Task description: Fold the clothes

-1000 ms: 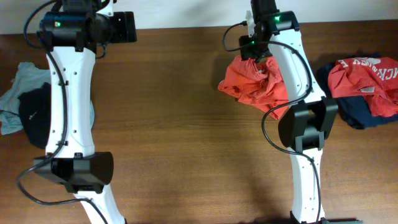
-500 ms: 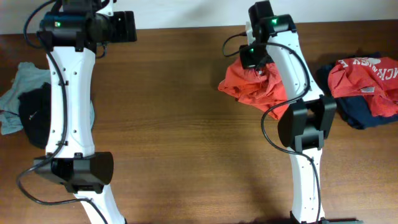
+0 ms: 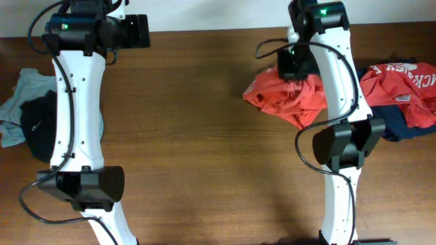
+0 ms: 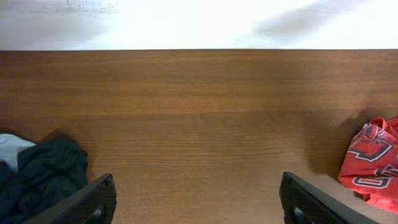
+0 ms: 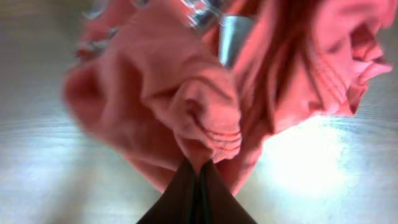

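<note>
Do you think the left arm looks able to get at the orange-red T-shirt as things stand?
Probably yes, if its reach allows. The left gripper is open, and only bare table lies between it and the orange-red T-shirt. The right gripper is shut on the shirt, but its near edge lies free.

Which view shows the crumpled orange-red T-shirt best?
Overhead: it shows most of the orange-red T-shirt and its bunched outline. The right wrist view shows only a blurred close-up fold pinched in the right gripper; the left wrist view catches just one edge.
</note>
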`<state>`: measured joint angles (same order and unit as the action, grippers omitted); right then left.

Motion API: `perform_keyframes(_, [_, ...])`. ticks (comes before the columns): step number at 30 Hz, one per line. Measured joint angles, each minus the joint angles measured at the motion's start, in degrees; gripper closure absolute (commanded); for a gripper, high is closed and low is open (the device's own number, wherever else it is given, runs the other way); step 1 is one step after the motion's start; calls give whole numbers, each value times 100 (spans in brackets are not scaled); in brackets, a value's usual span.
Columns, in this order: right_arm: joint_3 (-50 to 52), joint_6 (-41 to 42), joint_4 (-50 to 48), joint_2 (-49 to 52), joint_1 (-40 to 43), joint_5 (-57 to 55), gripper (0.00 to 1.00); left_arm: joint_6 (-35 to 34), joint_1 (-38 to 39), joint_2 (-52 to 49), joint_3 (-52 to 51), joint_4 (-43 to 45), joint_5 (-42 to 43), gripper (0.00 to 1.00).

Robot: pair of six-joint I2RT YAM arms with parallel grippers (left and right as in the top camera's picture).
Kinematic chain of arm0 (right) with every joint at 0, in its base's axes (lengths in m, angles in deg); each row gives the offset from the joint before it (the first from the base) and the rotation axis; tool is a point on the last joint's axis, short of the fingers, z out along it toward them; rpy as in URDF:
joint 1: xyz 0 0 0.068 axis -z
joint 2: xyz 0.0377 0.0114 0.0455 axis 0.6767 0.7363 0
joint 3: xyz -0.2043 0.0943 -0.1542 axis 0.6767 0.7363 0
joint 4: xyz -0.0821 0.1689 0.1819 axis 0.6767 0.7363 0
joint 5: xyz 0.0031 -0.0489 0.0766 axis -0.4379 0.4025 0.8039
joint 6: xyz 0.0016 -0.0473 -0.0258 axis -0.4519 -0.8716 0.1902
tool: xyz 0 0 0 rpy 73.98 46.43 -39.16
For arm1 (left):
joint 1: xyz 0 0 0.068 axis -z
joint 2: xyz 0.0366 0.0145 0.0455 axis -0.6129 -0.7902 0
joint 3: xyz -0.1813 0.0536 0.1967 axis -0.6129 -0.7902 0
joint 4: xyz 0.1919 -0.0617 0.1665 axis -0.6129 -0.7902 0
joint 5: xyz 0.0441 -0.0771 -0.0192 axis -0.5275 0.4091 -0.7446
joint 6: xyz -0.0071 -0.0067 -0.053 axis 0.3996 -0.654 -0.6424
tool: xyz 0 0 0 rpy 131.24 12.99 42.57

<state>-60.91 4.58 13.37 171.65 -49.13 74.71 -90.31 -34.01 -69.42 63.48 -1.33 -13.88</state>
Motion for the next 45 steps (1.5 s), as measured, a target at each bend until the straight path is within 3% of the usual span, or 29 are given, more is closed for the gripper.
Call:
perform_keyframes(10, [1943, 459, -57, 11, 994, 59, 95, 107, 0, 0, -2, -20, 0, 16])
perform_keyframes(14, [2527, 479, -155, 13, 1163, -48, 67, 107, 0, 0, -2, -20, -2, 16])
perform_keyframes(18, [2592, 476, -142, 13, 1147, -101, 22, 107, 0, 0, -2, -20, -2, 16])
perform_keyframes(21, [2332, 439, 9, 13, 1143, -157, 8, 107, 0, 0, -2, -20, -2, 16])
perform_keyframes(27, [1491, 428, 13, -96, 1139, -205, 11, 107, 0, 0, -2, -20, 0, 16])
perform_keyframes(31, [986, 393, 9, -273, 1139, -201, 34, 107, 0, 0, -2, -9, -2, 16])
perform_keyframes(34, [848, 352, -85, -417, 1137, -203, 42, 107, -2, 0, -2, 24, -2, 16])
perform_keyframes(45, [1530, 330, -1073, -459, 907, -201, 46, 107, 0, 0, -2, 55, -2, 16])
